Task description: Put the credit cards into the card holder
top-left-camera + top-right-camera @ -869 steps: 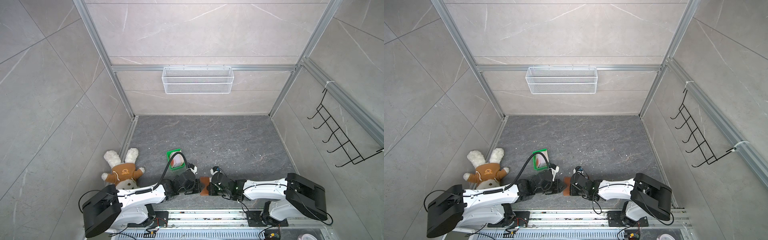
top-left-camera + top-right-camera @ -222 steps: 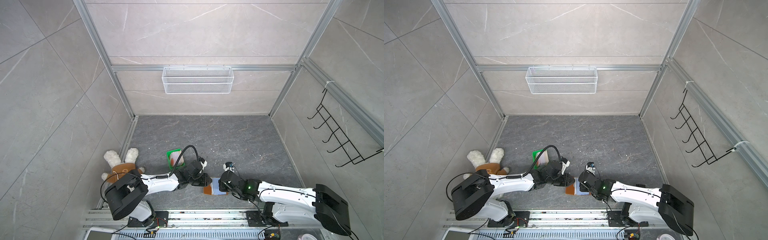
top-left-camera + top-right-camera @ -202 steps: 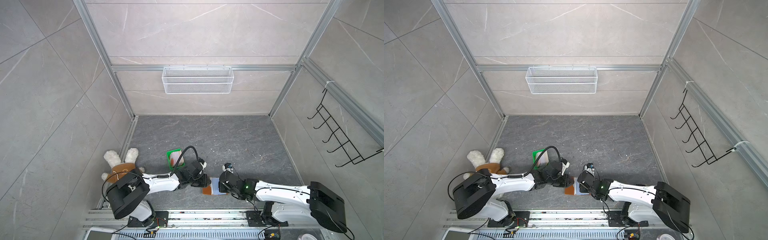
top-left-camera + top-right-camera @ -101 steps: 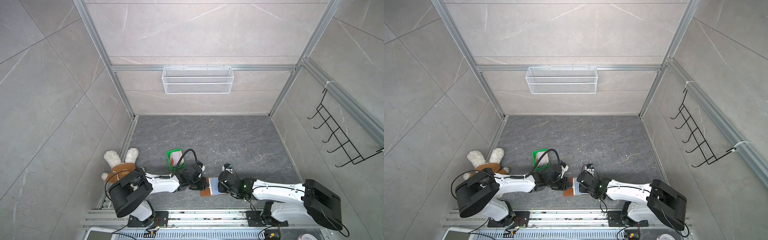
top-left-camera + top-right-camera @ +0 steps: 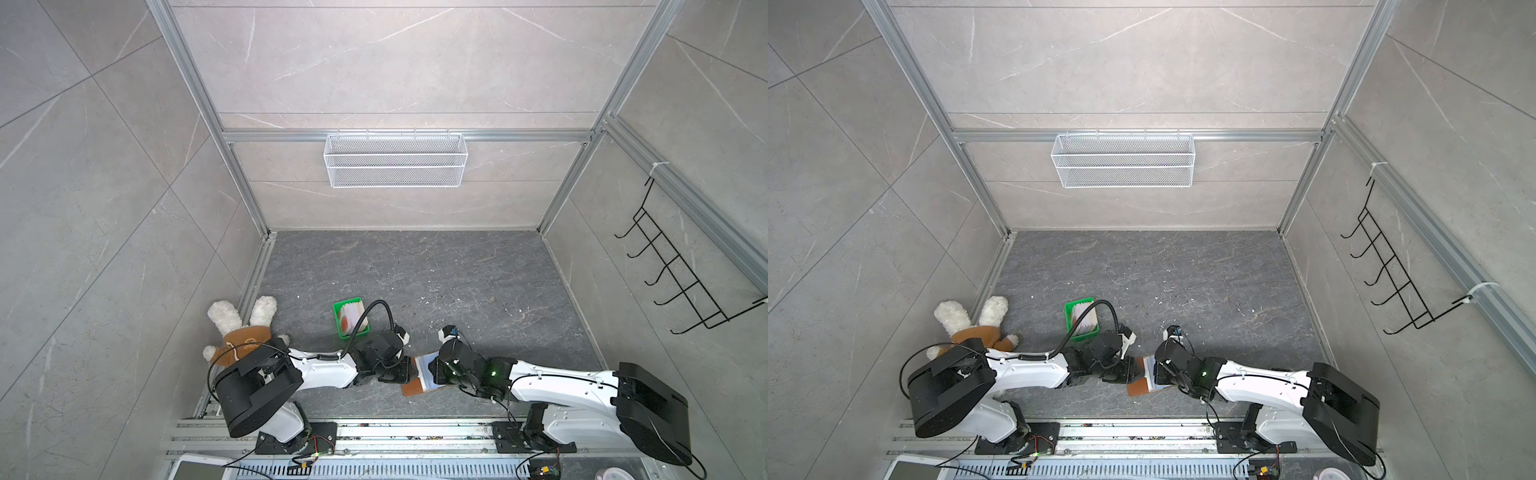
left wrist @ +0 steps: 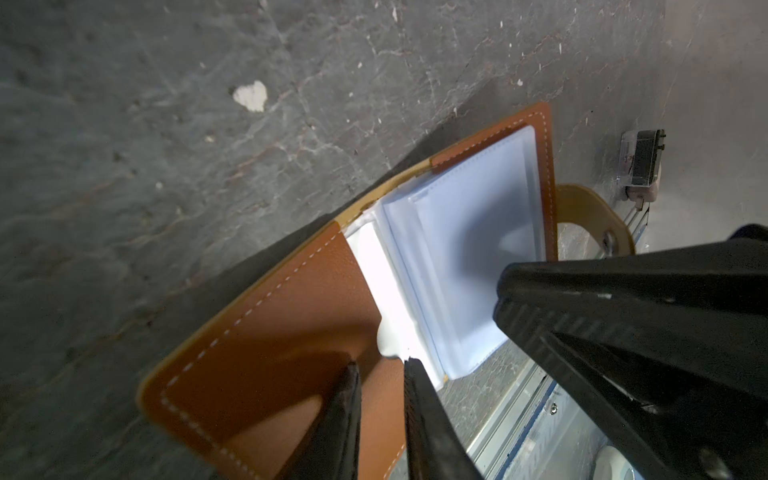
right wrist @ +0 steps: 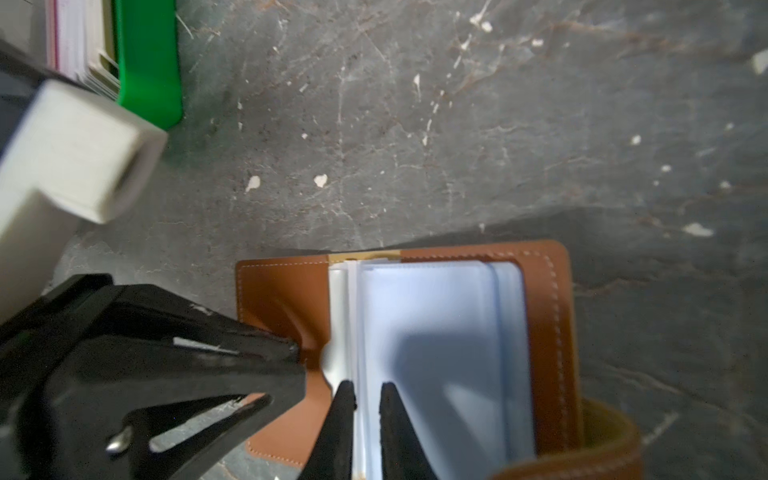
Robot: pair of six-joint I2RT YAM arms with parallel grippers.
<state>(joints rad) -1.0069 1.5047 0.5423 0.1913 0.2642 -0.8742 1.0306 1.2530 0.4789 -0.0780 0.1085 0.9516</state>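
Credit cards [image 5: 353,319] stand in green tray [image 5: 347,300]; card holder [image 5: 412,385] lies open nearby.

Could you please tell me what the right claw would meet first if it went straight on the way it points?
Most likely the clear sleeves of the card holder: the right claw straddles their edge near the spine, so they lie directly ahead. Depth is unclear, though.

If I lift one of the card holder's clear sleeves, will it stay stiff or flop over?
Probably floppy: the clear sleeves look thin and fan loosely from the spine. Their smooth plastic may slip. The leather of the card holder looks stiffer; it lies open flat.
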